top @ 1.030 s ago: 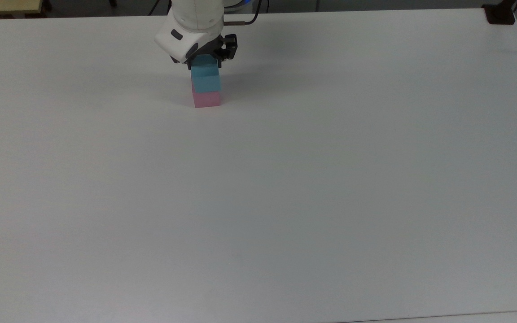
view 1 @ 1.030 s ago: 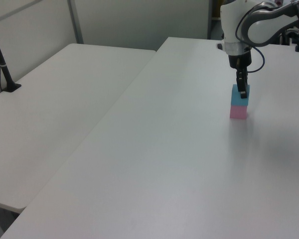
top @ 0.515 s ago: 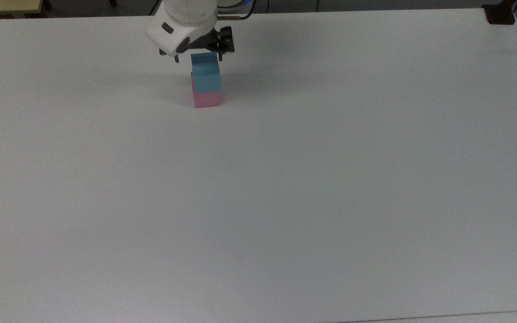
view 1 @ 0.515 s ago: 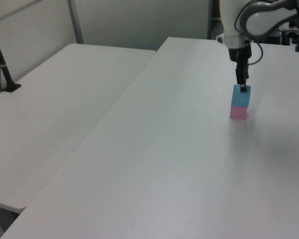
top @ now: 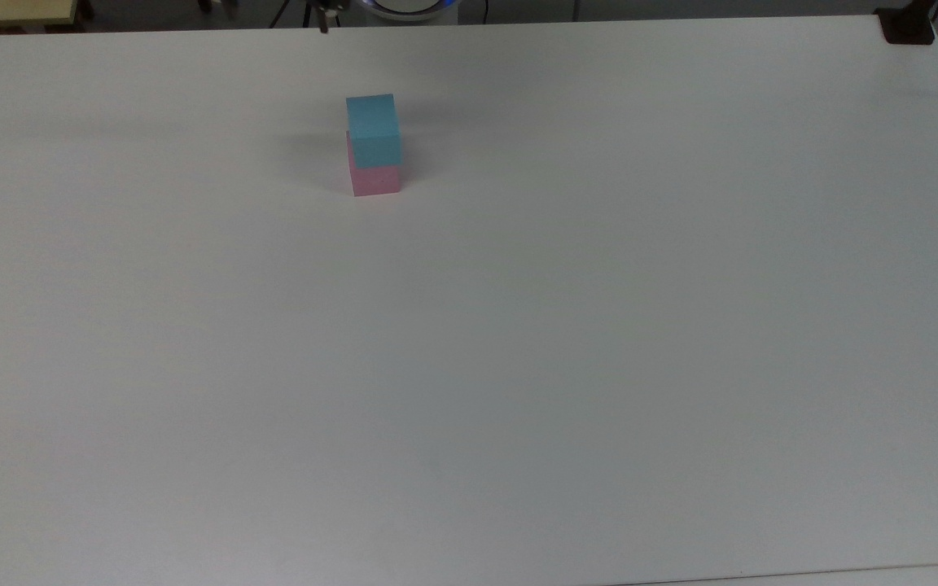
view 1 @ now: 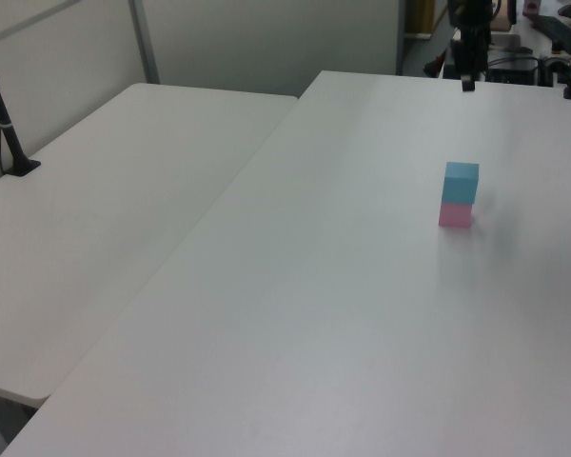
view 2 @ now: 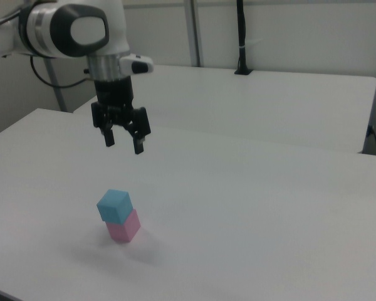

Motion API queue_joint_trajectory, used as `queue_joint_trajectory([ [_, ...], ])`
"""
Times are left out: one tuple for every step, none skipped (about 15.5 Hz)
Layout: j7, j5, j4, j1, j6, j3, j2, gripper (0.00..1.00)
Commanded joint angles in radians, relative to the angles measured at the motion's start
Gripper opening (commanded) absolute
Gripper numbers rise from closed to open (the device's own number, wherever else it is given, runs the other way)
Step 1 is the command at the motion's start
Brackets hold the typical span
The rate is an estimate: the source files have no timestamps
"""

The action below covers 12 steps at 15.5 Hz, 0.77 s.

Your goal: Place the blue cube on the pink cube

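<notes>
The blue cube (top: 372, 126) (view 1: 461, 181) (view 2: 114, 205) rests on top of the pink cube (top: 376, 180) (view 1: 455, 215) (view 2: 125, 227), slightly turned against it in the right view. The pair stands on the white table (top: 518, 325) near its far edge in the top view. My gripper (view 2: 123, 142) hangs open well above the stack in the right view, holding nothing. In the left view its fingers (view 1: 467, 76) show high above the cubes near the upper edge.
A second white table (view 1: 105, 209) adjoins on the left view's left, with a black post (view 1: 5, 124) clamped on it. A black clamp (top: 907, 24) sits at the top view's upper right corner. The arm body (view 2: 75, 31) looms at the right view's upper left.
My gripper has risen up off the blue cube and almost left the top view. The blue cube stays on the pink cube, unmoved.
</notes>
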Motion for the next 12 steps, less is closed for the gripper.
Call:
queue_joint_trajectory([
  [0.015,0.016,0.099,0.018,-0.015,-0.062,-0.006,1.0],
  [0.01,0.019,0.115,0.02,-0.003,-0.075,-0.006,1.0],
  [0.013,0.024,0.12,0.021,0.034,-0.081,-0.008,1.0],
  [0.015,0.031,0.121,0.023,0.063,-0.083,-0.009,1.0],
  [0.015,0.037,0.124,0.023,0.068,-0.083,-0.009,1.0],
  [0.013,0.042,0.133,0.023,0.068,-0.083,-0.011,1.0],
  [0.015,0.042,0.137,0.023,0.068,-0.083,-0.012,1.0],
  [0.018,0.042,0.137,0.033,0.068,-0.083,-0.012,1.0],
  [0.013,0.041,0.137,0.046,0.063,-0.083,-0.011,1.0],
  [0.012,0.041,0.137,0.047,0.06,-0.083,-0.012,1.0],
  [0.015,0.041,0.137,0.049,0.057,-0.083,-0.012,1.0],
  [0.016,0.042,0.135,0.05,0.053,-0.083,-0.015,1.0],
])
